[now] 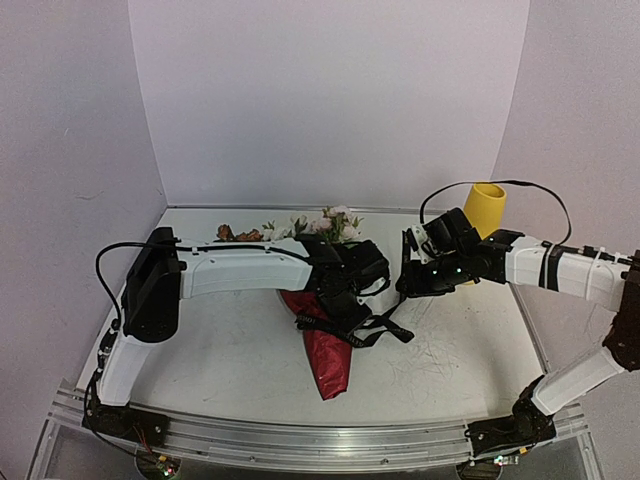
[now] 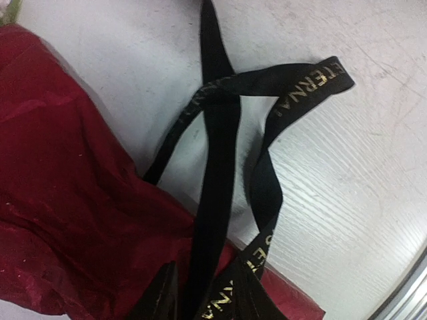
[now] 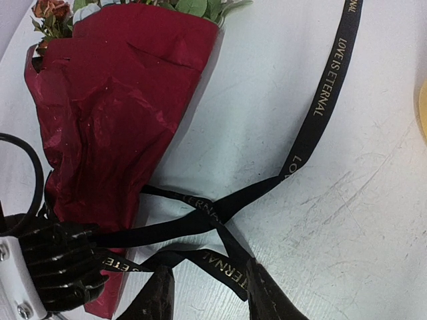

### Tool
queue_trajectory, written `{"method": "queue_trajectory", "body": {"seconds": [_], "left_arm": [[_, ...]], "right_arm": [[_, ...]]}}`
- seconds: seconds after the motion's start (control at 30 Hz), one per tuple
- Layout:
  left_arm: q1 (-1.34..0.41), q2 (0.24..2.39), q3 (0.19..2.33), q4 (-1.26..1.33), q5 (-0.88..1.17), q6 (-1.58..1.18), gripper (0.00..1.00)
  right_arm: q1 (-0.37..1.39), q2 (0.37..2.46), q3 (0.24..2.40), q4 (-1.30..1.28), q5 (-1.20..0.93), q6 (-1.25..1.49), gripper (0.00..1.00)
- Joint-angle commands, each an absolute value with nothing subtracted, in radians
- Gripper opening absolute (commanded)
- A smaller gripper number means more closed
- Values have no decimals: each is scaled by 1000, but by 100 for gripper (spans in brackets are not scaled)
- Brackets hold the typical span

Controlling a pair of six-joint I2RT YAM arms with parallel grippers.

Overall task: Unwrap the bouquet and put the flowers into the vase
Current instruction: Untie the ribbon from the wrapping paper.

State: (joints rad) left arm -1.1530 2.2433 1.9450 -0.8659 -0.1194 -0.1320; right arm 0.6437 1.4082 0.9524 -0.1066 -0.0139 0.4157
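Untying in hand: the bouquet (image 1: 325,360) lies on the table (image 1: 450,370) between my two arms, its flowers (image 1: 330,224) pointing away from me. The vase (image 1: 487,208) stands well apart, behind the right arm. The black ribbon (image 3: 320,107) trails loose, crossing itself just beside the red wrap (image 3: 113,113). My left pincer (image 2: 200,297) stands narrow with a strand running between its fingers; whether it pinches that strand I cannot tell. My right pincer (image 3: 210,293) hovers part-open over the crossing, holding nothing. I judge the step to be stripping off the ribbon. Next I need a firm pinch on one strand and a pull clear of the wrap — without dragging the flowers along.
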Motion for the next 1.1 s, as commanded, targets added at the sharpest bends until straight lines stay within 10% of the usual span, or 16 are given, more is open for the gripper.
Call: {"method": "queue_trajectory", "body": {"seconds": [0.0, 0.5, 0.77, 1.07], "left_arm": [[-1156, 2200, 1978, -875, -20, -127, 37], [-1158, 2299, 1993, -889, -125, -117, 35], [-1158, 2276, 1999, -889, -181, -114, 2], [-1153, 2181, 1998, -887, -340, -193, 0]], "right_arm": [[639, 1403, 949, -123, -14, 410, 39], [639, 1389, 936, -121, -9, 409, 39], [636, 1401, 949, -122, -1, 402, 40], [635, 1444, 977, -120, -10, 388, 40]]}}
